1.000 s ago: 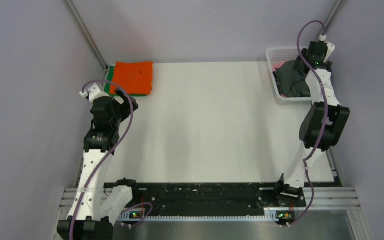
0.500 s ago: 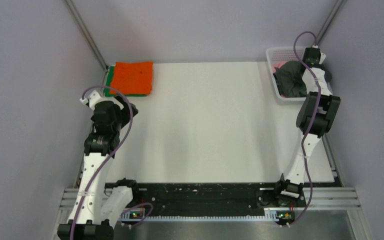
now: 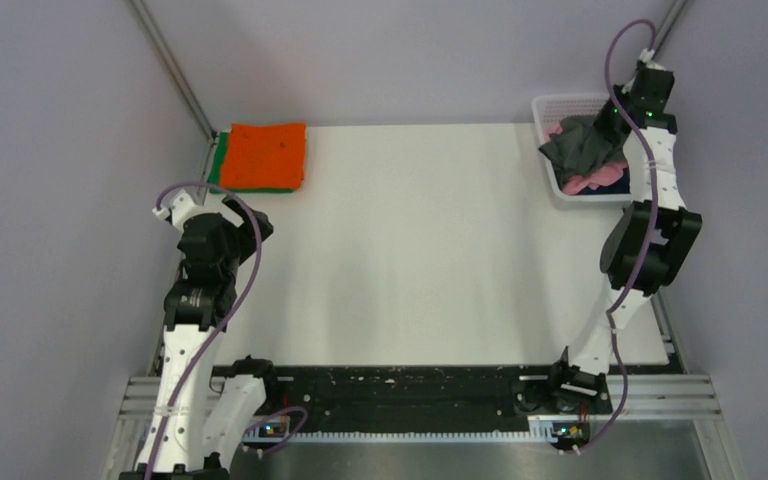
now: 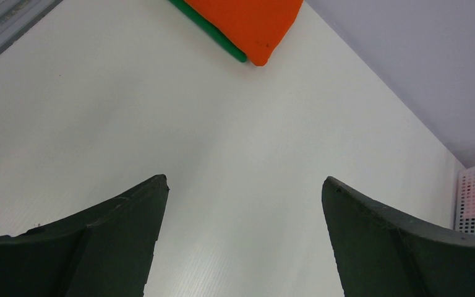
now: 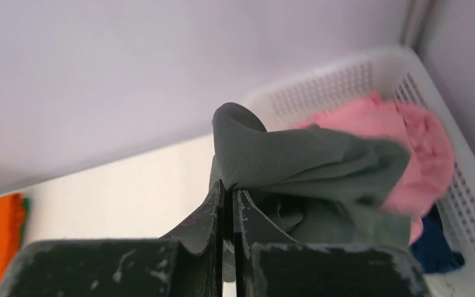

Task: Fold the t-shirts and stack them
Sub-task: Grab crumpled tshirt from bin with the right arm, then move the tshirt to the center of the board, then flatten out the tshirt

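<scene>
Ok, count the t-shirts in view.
5: orange stacked on green, far-left corner; dark grey pinched in the right gripper above the basket; pink and navy inside it. Others may be hidden.

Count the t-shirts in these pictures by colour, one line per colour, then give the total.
orange t-shirt: 1
green t-shirt: 1
dark grey t-shirt: 1
pink t-shirt: 1
navy t-shirt: 1
Total: 5
</scene>
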Controlling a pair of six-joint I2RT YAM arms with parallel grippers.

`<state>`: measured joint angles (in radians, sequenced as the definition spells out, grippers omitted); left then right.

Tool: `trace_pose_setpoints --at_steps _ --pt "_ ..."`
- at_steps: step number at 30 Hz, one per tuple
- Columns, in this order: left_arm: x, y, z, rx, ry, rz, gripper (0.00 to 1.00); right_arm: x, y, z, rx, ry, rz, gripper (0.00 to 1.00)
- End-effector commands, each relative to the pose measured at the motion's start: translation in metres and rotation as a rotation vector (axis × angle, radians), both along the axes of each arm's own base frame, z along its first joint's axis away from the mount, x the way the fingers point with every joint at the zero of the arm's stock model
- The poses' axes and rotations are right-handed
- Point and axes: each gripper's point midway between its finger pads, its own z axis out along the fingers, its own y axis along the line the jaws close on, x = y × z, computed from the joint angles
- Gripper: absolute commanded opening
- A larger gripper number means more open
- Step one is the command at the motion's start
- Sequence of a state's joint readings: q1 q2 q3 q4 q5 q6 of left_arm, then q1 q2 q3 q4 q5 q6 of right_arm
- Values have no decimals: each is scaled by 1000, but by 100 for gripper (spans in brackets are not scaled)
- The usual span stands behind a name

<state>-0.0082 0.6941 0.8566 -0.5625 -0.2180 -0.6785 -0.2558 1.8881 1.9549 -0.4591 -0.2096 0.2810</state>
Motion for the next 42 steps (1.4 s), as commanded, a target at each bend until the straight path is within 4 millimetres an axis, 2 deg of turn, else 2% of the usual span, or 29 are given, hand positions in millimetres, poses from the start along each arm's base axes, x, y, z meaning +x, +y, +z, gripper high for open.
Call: trace_pose_setpoints --at_steps 1,4,9,12,14,17,19,20,22,23,24,25,26,27,28,29,30,31,33,36,39,42 --pt "-5 -2 6 -1 -36 -13 99 -55 78 159 -17 -376 273 0" --pt "-6 -7 11 -7 -54 -41 99 -88 142 191 -24 -452 463 0" --pt "-10 -11 18 -1 -69 -70 99 -159 257 233 22 -568 846 0" --pt "-13 -12 22 -5 -81 -74 99 -191 299 255 60 -645 993 0" --pt "-13 -13 23 -14 -90 -80 99 -203 317 261 87 -677 1050 0" --pt "-13 -16 23 -18 -85 -95 99 -201 325 251 121 -653 1065 0" --pt "-14 -15 22 -15 -71 -90 99 -186 319 225 104 -598 995 0" --pt "-15 -14 19 -14 -62 -85 99 -176 316 201 91 -551 952 0" --pt "-15 -13 12 -16 -40 -74 99 -153 301 137 69 -427 821 3" --pt "-15 -13 8 -18 -25 -74 99 -142 292 78 65 -308 744 8" --pt "-15 -13 4 -19 -7 -74 99 -137 281 35 55 -223 675 12" --pt "-15 -13 -1 -21 13 -76 99 -135 269 -3 41 -147 619 21" --pt "-15 -14 -6 -22 32 -80 99 -136 255 -41 25 -63 554 36" --pt "-15 -15 -12 -25 55 -87 99 -136 239 -70 7 12 482 47" --pt "-14 -17 -18 -26 77 -96 99 -139 221 -95 -18 88 401 58" --pt "-14 -19 -25 -30 100 -107 99 -141 204 -111 -54 146 328 75" --pt "-13 -22 -34 -38 127 -123 99 -143 192 -118 -95 179 281 82" --pt "-12 -26 -41 -49 146 -145 99 -145 184 -121 -127 198 253 95" --pt "-8 -40 -59 -99 186 -210 99 -150 186 -121 -134 198 270 98" --pt "0 -65 -83 -188 229 -320 99 -156 209 -122 -154 184 357 99" --pt "14 -83 -92 -256 240 -398 99 -163 239 -125 -203 179 452 99" --pt "32 -92 -103 -271 266 -430 99 -169 274 -133 -193 184 517 97"
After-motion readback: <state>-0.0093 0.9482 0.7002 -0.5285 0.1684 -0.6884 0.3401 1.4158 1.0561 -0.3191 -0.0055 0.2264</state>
